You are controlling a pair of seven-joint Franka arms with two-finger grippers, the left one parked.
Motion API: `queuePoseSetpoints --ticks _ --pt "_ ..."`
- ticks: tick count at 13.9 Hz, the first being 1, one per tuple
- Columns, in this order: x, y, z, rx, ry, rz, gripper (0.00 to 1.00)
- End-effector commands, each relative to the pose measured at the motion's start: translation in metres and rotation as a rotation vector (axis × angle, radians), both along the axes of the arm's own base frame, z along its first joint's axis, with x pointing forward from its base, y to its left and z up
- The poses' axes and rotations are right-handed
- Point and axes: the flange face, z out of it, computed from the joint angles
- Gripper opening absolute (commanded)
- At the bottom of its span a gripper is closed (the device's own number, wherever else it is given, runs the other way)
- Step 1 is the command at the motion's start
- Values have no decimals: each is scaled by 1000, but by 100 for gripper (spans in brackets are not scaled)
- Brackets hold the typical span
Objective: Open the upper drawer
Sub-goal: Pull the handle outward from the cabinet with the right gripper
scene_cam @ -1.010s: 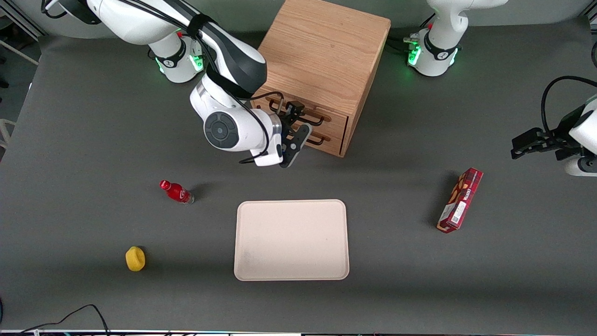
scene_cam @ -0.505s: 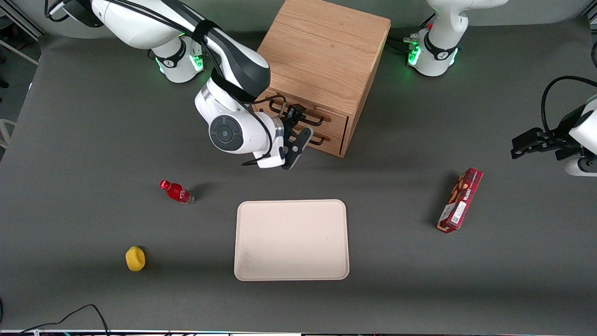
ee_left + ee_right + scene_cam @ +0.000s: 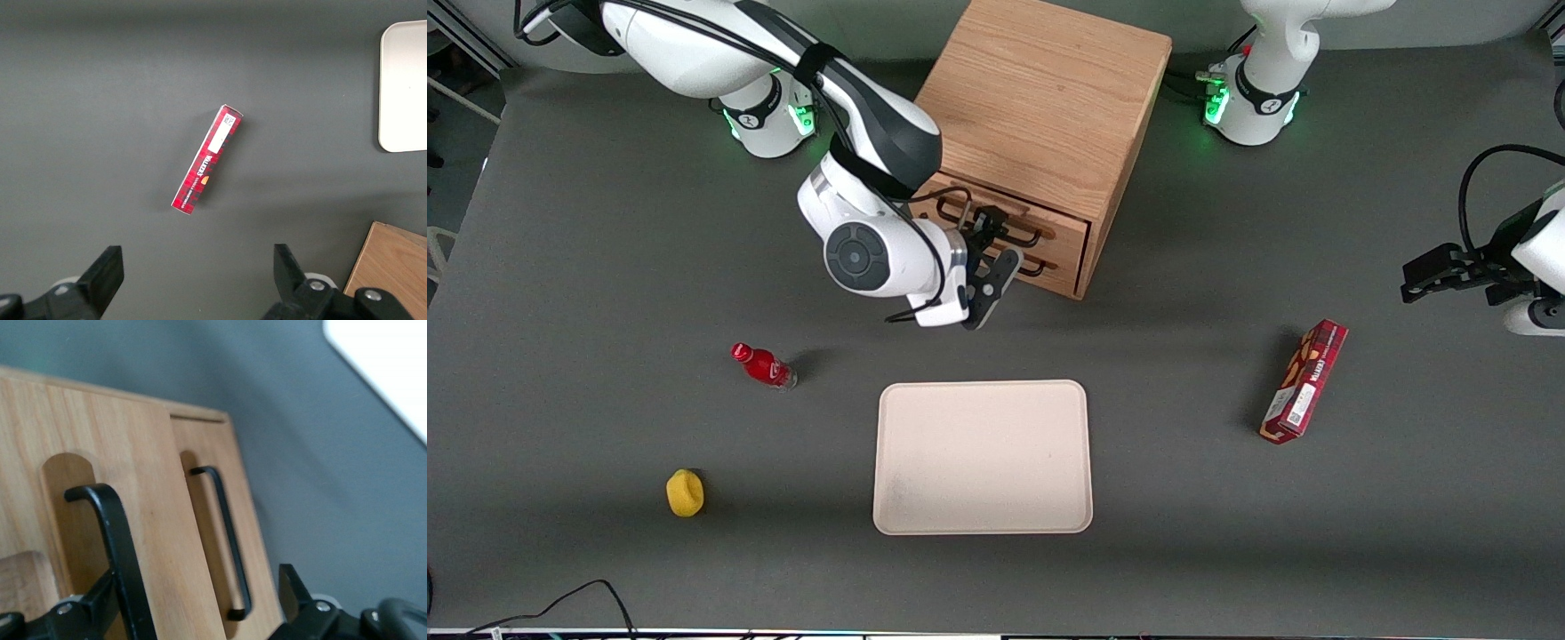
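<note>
gripper (image 3: 996, 238) fingers are spread at the cabinet (image 3: 1040, 116) front, with the left one hooked behind the upper drawer (image 3: 87, 540) handle (image 3: 120, 547), not yet pinched. drawer fronts look nearly flush with the cabinet. the handle should be squeezed mid-bar and drawn straight out from the cabinet face, so the drawer is not skewed.
</note>
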Motion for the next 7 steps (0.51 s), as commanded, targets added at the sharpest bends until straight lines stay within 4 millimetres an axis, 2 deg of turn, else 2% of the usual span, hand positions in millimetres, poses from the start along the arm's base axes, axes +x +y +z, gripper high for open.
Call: queuePoseSetpoints --ticks 1,5,7 --pt "33 -12 -5 10 -34 -28 100" --pt "60 -36 -1 2 -57 -78 100" --pt "76 -40 -2 17 -65 -101 100"
